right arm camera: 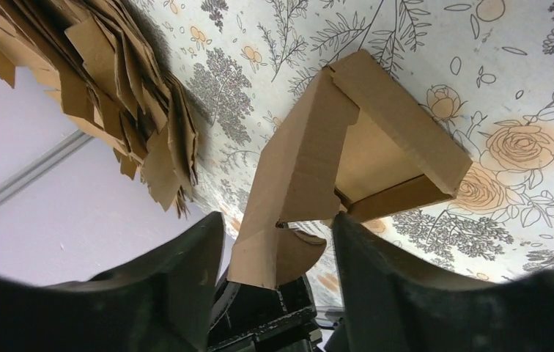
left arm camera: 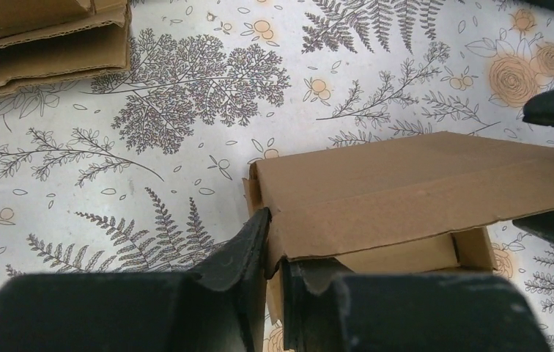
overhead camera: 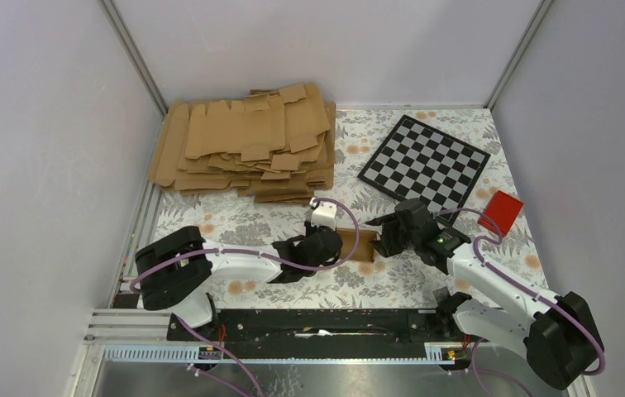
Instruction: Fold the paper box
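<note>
The paper box (overhead camera: 364, 246) is a small brown kraft piece, partly folded, lying on the flowered table between both arms. In the left wrist view the paper box (left arm camera: 406, 187) shows a top panel over an open inside, and my left gripper (left arm camera: 283, 246) is shut on its near left corner wall. In the right wrist view the paper box (right arm camera: 311, 154) points its open end and a rounded tuck flap at my right gripper (right arm camera: 278, 220). That gripper is open, its fingers straddling the flap with a gap on the left side. From above, the left gripper (overhead camera: 336, 248) and right gripper (overhead camera: 385, 240) meet at the box.
A big pile of flat cardboard blanks (overhead camera: 247, 141) lies at the back left. A checkerboard (overhead camera: 423, 163) sits at the back right, with a small red block (overhead camera: 499, 211) near the right wall. The enclosure walls stand on three sides.
</note>
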Robot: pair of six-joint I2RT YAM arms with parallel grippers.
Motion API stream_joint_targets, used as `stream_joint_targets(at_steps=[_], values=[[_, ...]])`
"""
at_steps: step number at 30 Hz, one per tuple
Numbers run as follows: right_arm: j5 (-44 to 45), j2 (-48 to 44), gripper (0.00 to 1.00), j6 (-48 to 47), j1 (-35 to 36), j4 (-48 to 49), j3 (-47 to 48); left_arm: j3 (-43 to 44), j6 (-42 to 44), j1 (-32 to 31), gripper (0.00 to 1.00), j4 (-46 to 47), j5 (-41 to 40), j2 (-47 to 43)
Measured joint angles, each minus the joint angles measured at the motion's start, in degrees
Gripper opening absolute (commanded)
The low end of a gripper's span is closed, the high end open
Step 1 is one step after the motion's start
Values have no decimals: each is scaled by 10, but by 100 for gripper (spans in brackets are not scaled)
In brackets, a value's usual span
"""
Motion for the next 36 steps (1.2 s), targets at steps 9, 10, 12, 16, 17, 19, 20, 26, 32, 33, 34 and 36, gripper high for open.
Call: stream_joint_targets(at_steps=[9, 10, 12, 16, 17, 19, 20, 26, 32, 33, 34, 36], values=[[1, -14, 75, -11, 0, 0, -8, 4, 0, 0, 6, -11, 0, 0], [1, -17, 75, -11, 0, 0, -11, 4, 0, 0, 6, -11, 0, 0], [0, -19, 76, -12, 0, 0, -16, 4, 0, 0, 5, -11, 0, 0], [-2, -20, 89, -26, 0, 1, -19, 4, 0, 0, 2, -10, 0, 0], [-7, -19, 92, -41, 0, 1, -19, 4, 0, 0, 1, -10, 0, 0], [-16, -12, 99, -63, 0, -4, -15, 4, 0, 0, 0, -9, 0, 0], [-21, -3, 100, -84, 0, -12, -6, 4, 0, 0, 0, -9, 0, 0], [-21, 18, 100, -229, 0, -44, 55, 4, 0, 0, 0, -9, 0, 0], [16, 23, 100, -435, 0, -78, 129, 4, 5, 0, 0, -9, 0, 0], [21, 21, 99, -473, 0, -78, 139, 4, 7, 0, 0, -9, 0, 0], [25, 18, 96, -513, 0, -77, 150, 4, 10, 0, 0, -9, 1, 0], [24, 12, 87, -588, 0, -75, 167, 4, 14, 0, 0, -8, 1, 0]])
